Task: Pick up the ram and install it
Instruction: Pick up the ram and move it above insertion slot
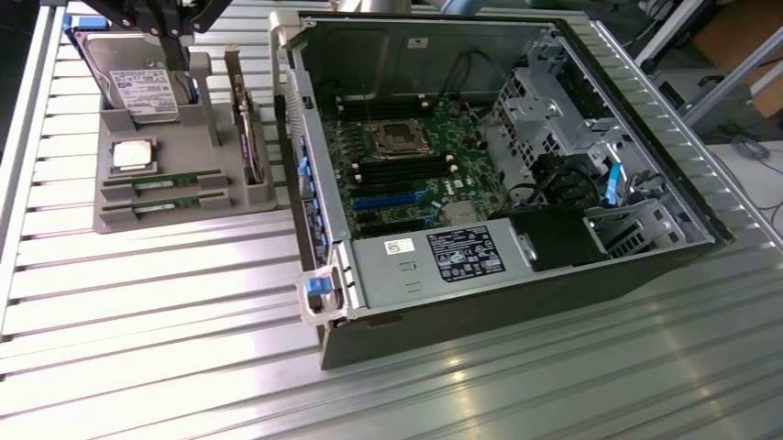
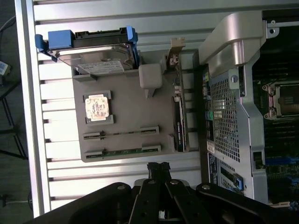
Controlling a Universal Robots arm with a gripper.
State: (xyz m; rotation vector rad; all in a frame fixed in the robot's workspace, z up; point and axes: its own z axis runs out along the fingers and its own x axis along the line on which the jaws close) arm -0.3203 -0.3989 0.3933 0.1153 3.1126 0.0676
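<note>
Two green ram sticks (image 1: 165, 181) (image 1: 165, 203) lie on edge in slots at the front of a grey holder tray (image 1: 183, 137). In the wrist view the ram sticks (image 2: 121, 133) (image 2: 122, 151) sit side by side in the tray (image 2: 135, 102). My gripper (image 1: 179, 55) hangs above the back of the tray, over the hard drive, well clear of the ram. Its black fingertips (image 2: 159, 167) are pressed together, shut, with nothing between them.
The tray also holds a silver hard drive (image 1: 135, 78) with blue rails, a square CPU (image 1: 132, 154) and an upright card (image 1: 251, 128). To the exterior view's right stands the open computer case (image 1: 321, 165) with its motherboard memory slots (image 1: 391, 170). The slatted metal table (image 1: 147, 302) lies all around.
</note>
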